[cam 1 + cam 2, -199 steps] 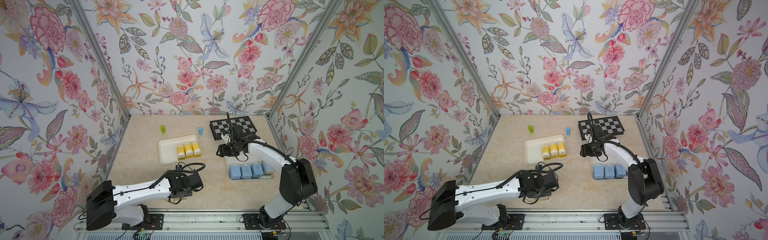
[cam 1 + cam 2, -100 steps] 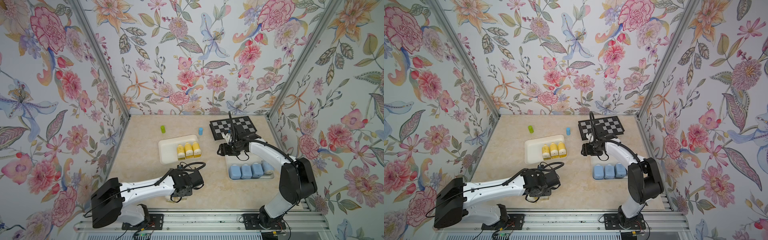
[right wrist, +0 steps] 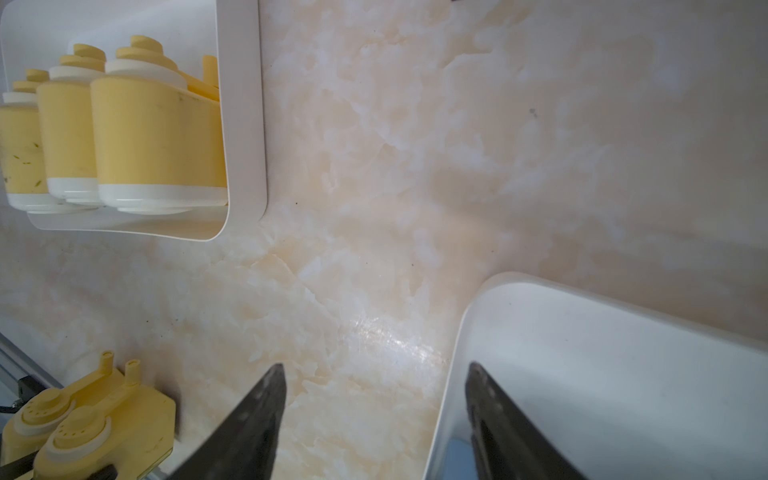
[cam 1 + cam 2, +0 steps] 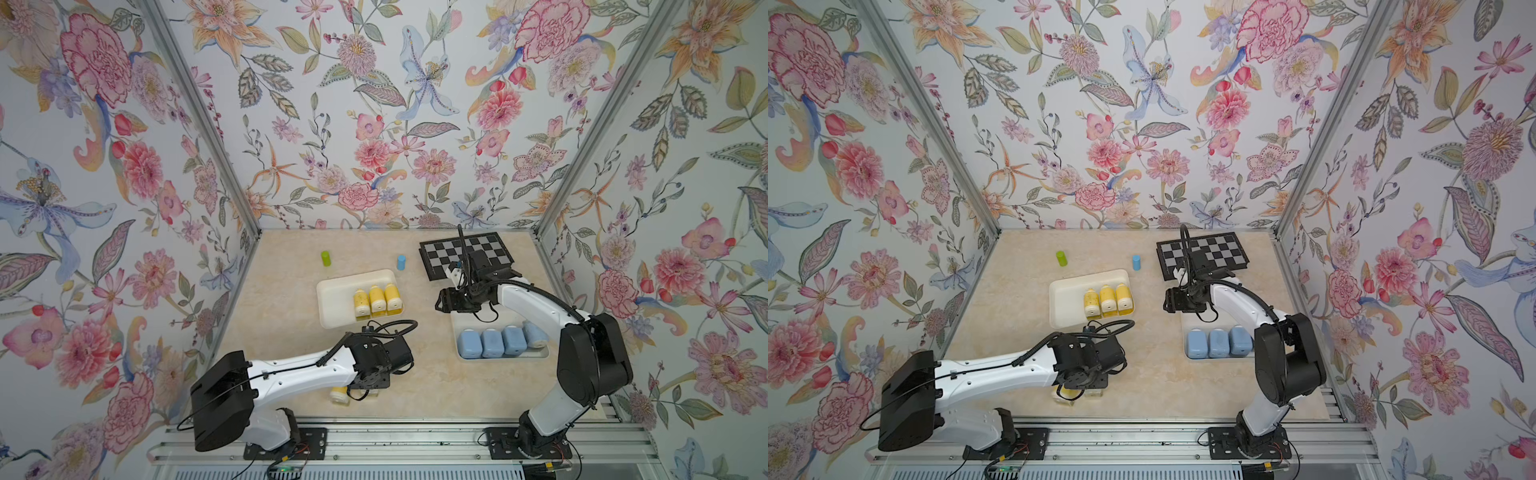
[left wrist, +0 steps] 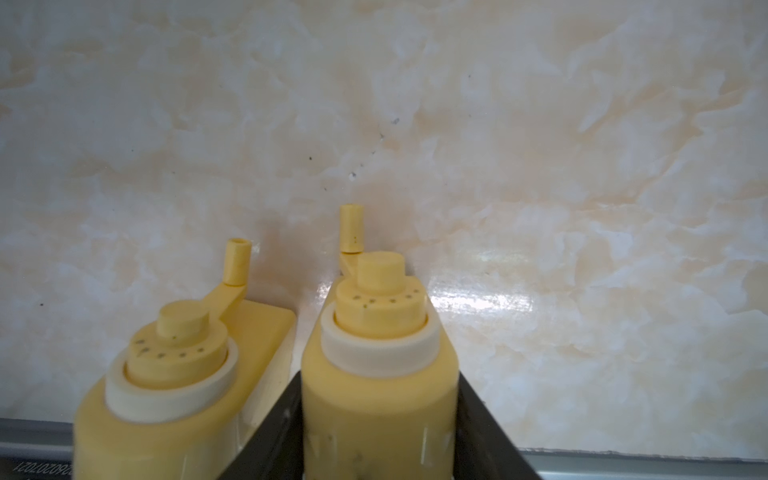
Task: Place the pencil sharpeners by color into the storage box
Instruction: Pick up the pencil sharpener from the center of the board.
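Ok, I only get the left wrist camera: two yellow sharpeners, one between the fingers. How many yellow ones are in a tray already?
Observer: Three yellow sharpeners sit side by side in the cream tray.
Operator: And the blue ones?
Observer: Four blue sharpeners fill a row in the second tray.
Operator: Is the right gripper busy?
Observer: No, the right gripper is open and empty, at that tray's far corner.
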### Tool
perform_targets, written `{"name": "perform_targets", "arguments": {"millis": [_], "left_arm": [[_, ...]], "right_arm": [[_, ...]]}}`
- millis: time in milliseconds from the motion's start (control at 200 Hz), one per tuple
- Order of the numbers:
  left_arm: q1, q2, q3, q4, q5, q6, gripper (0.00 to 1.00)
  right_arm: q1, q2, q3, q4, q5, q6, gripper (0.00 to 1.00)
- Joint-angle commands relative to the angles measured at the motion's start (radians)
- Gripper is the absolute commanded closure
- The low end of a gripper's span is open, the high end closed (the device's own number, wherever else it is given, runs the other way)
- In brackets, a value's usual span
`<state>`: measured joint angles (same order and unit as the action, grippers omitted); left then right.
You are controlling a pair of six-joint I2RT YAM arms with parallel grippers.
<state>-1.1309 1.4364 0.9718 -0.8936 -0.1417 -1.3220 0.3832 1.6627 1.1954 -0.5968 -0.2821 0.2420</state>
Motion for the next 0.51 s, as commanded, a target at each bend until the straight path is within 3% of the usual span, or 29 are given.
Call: {"name": "perform_targets", "arguments": {"millis": [0,230,500], "left_arm": [[0.012,0.010,0.100,-0.059,-0.065,0.043,0.65],[0.044,-0.008,0.206,-0.153,-0.135,0.093,0.65],[0.226,-0.102,0.238,-0.200,-0.190,0.228,0.65]], "right_arm": [[-0.009,-0.007,-0.006,0.008,-0.016,-0.011,0.30],[-0.015,-0.007,0.022,0.004,-0.020,-0.008,0.30],[-0.019,0.014,0.051,-0.005,-0.025,-0.007,0.30]]}}
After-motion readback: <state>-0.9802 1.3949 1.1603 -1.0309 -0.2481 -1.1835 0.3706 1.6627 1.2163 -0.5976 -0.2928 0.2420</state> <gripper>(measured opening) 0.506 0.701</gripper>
